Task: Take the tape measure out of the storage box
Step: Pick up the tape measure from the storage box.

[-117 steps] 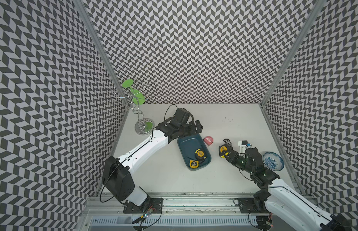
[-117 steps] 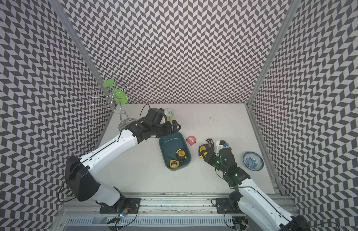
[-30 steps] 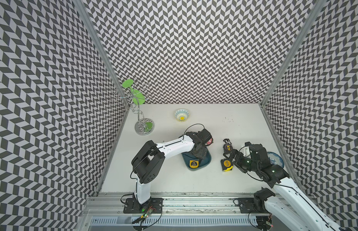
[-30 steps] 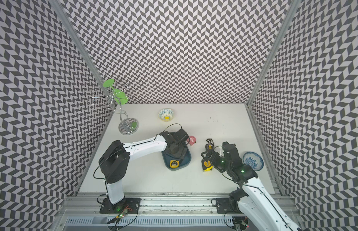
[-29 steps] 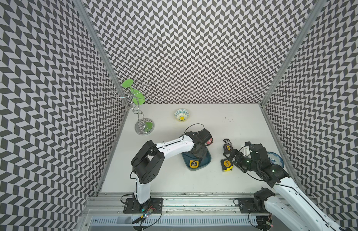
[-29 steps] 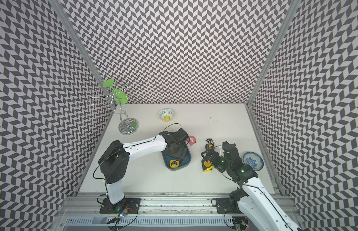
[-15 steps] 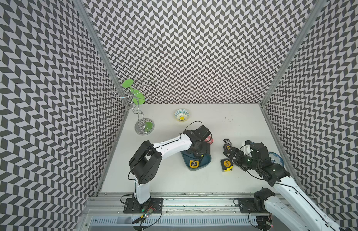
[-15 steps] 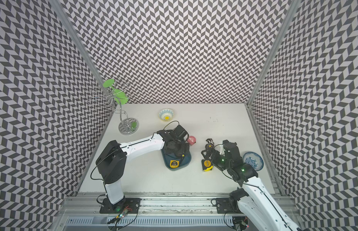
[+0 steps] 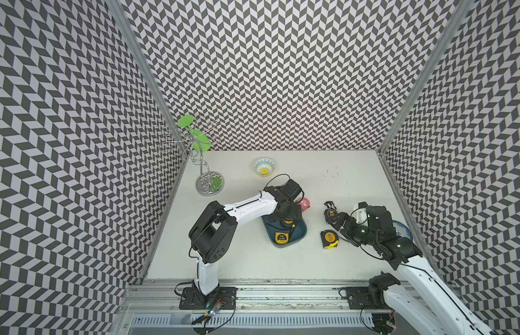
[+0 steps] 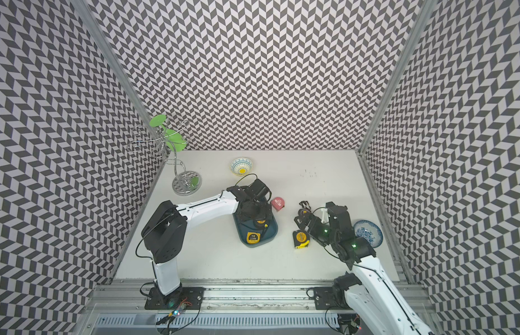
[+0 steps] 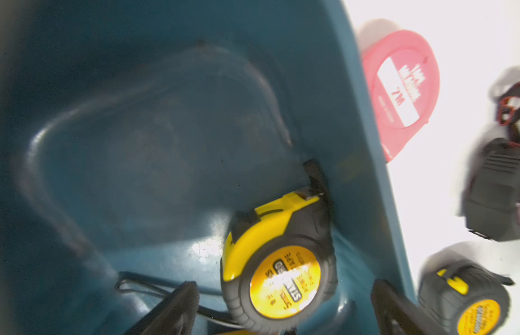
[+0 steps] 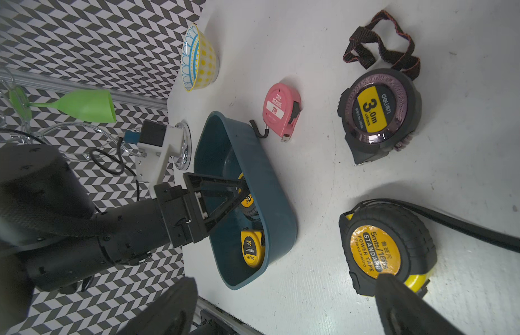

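Hovering inside the shallow teal plastic storage box (image 9: 301, 233), the left pincer (image 9: 288, 224) stands apart, with the round yellow-and-black tape measure (image 11: 279, 272) lying flat between its fingers (image 11: 177, 304), against the box wall; the right pincer (image 12: 286, 280), also apart, hangs outside.

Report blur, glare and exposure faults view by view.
Left wrist view: smeared by motion blur, table blown white, glare on the yellow tape measure label in the storage box. Right wrist view: sharp, but the right gripper jaws are soft. Both top views: sharp, evenly lit.
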Robot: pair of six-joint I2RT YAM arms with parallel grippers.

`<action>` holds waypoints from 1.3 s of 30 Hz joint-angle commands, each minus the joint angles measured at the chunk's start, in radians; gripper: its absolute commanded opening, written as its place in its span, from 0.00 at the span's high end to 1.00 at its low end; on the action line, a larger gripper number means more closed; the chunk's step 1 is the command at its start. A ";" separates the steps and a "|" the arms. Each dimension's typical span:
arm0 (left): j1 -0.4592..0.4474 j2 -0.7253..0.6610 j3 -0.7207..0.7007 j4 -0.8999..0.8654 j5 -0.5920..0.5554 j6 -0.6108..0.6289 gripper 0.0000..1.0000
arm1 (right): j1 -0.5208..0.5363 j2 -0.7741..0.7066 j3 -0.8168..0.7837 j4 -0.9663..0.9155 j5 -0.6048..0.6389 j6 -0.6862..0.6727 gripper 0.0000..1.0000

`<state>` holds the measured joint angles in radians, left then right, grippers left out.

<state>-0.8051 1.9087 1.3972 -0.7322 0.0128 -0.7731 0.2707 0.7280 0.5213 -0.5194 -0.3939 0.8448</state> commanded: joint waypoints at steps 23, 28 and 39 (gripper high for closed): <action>0.011 0.116 0.055 -0.006 -0.021 0.061 0.63 | -0.028 0.033 -0.003 0.100 -0.026 -0.007 0.00; 0.029 0.053 0.018 0.005 -0.004 0.033 0.93 | -0.028 0.047 -0.007 0.136 -0.063 -0.024 0.00; 0.080 -0.166 0.013 0.004 0.033 -0.076 1.00 | -0.001 0.085 0.005 0.246 -0.137 -0.066 0.00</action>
<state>-0.7288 1.8149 1.3830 -0.7376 0.0257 -0.8062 0.2588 0.8177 0.5209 -0.3687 -0.5087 0.8036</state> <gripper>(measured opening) 0.723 0.995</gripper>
